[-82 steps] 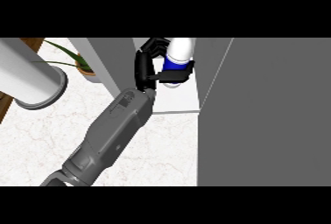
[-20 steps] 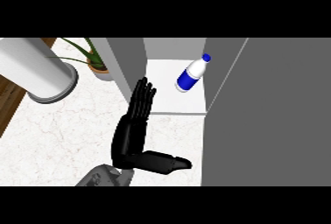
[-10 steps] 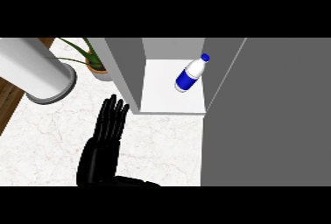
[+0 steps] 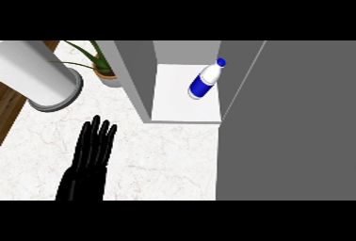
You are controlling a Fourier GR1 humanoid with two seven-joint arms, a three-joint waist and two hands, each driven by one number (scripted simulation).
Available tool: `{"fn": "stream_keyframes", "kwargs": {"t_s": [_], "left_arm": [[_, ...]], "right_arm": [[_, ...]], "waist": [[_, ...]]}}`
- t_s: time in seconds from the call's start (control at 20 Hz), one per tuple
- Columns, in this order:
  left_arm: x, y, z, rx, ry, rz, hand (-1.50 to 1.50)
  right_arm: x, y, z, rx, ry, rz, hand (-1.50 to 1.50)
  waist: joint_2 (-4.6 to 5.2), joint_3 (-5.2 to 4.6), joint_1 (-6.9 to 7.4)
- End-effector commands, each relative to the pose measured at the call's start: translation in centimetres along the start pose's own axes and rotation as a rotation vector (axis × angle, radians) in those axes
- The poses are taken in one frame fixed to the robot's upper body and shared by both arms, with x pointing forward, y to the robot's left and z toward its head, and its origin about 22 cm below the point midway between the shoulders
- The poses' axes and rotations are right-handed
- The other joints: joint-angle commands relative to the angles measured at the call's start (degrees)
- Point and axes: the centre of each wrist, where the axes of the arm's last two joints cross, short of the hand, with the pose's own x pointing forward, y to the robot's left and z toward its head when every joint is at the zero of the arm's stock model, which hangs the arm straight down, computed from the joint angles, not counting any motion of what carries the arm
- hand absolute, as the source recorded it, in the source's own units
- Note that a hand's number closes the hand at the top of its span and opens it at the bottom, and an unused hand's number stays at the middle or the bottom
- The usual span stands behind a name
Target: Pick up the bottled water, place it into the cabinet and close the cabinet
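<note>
Bottled water in open cabinet; left robot hand flat & spread over counter.

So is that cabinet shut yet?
Open: the bottled water is plainly visible inside the cabinet, and its grey door stands swung out at the right.

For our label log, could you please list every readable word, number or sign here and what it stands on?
None can be read.
The white plastic water bottle with a blue band shows no lettering; the grey cabinet, white cylinder and marble counter are unmarked.
</note>
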Motion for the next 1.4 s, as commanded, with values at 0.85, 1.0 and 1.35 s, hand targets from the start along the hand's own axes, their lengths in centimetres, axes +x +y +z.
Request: {"fn": "stream_keyframes", "kwargs": {"t_s": [0.85, 1.0, 1.35], "left_arm": [[3.5, 5.4, 2.6, 0.046, -0.013, -0.022, -1.5], [3.7, 5.2, 2.7, 0.045, -0.016, 0.01, -1.5], [3.7, 6.6, 3.7, 0.024, -0.011, -0.006, -1.5]], "right_arm": [[4.6, 4.8, -8.8, 0.152, -0.062, 0.358, 1.5], [4.2, 4.8, -10.2, 0.153, -0.063, 0.369, 1.5], [3.7, 4.9, -12.0, 0.196, -0.035, 0.402, 1.5]], "waist": [[-0.12, -0.36, 1.08], [-0.01, -0.34, 1.2], [0.05, -0.42, 2.08]]}}
